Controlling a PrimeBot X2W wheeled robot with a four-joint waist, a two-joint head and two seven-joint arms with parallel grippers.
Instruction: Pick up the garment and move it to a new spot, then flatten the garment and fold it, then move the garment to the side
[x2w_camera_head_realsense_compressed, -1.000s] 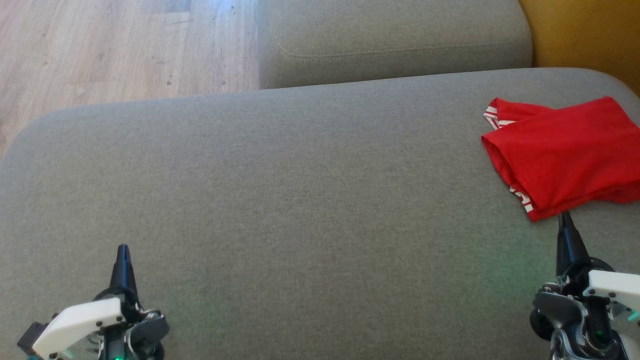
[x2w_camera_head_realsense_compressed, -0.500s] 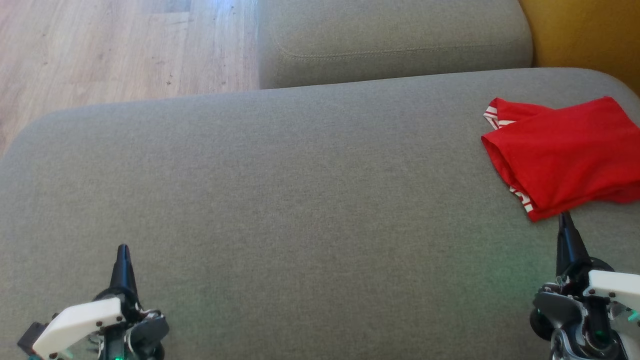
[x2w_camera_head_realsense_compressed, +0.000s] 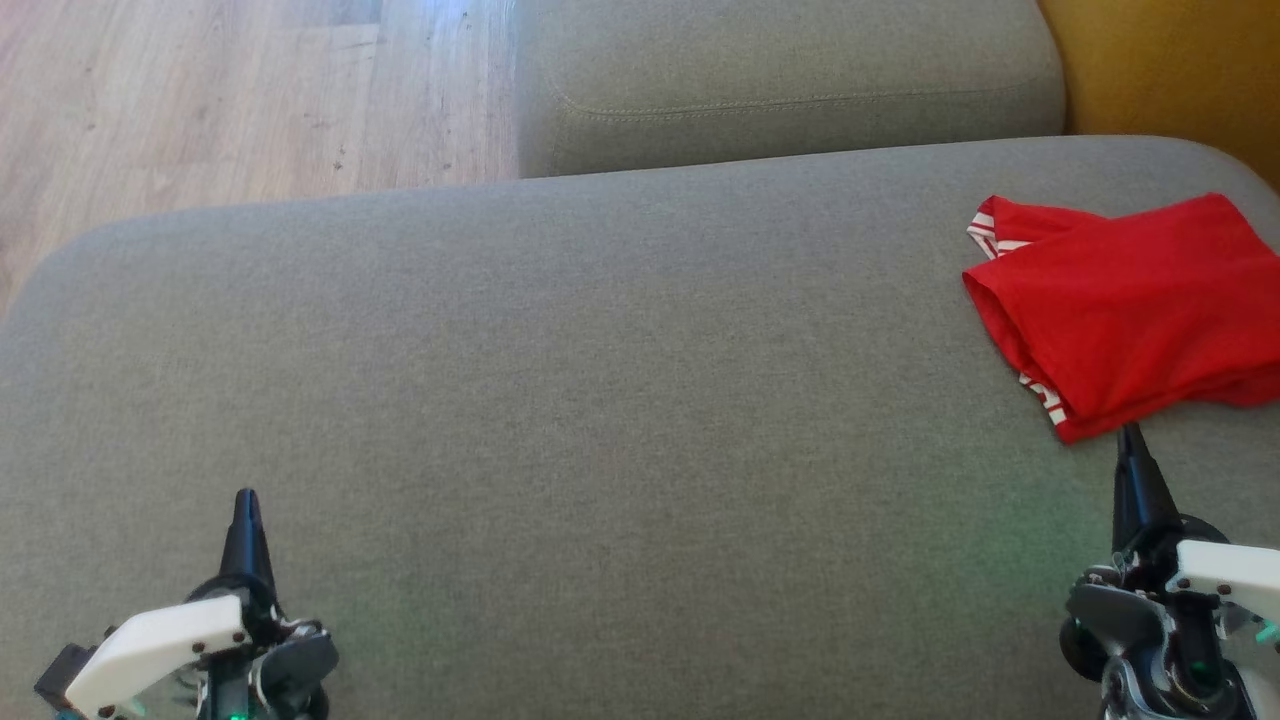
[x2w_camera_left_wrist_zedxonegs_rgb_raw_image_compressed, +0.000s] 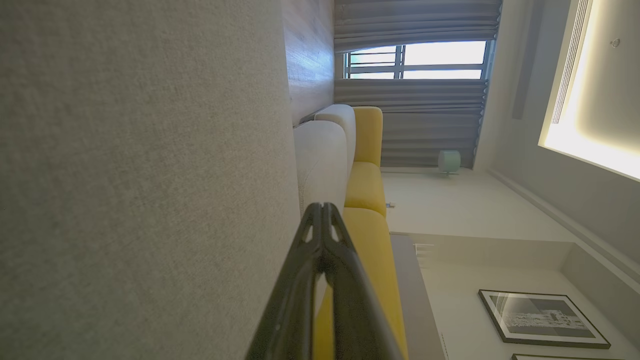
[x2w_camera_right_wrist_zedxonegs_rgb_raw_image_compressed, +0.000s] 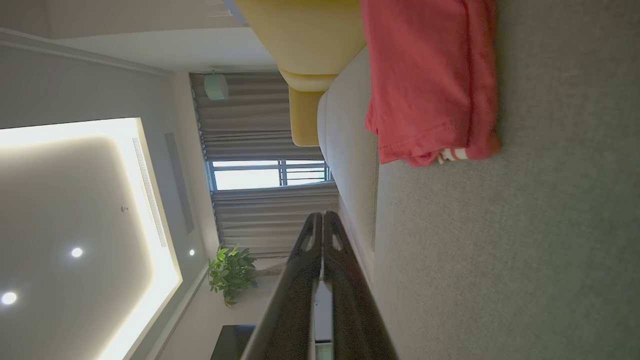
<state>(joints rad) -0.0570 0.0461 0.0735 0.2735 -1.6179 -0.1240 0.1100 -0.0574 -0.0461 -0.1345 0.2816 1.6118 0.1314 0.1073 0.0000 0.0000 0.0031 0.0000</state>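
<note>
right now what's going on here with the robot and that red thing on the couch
A two-armed robot stands over a grey sofa cushion. The red garment lies folded near the cushion's right end, and nothing is holding it. The right tool is shut and empty, its tip close to the garment's near edge. The left tool is also shut and empty, over bare cushion at the lower left. The folding looks done.

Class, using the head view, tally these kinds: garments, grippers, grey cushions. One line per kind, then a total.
Garments: 1, the red garment
Grippers: 2, the left gripper and the right gripper
Grey cushions: 2, the large cushion and the small cushion behind it
Total: 5
</note>
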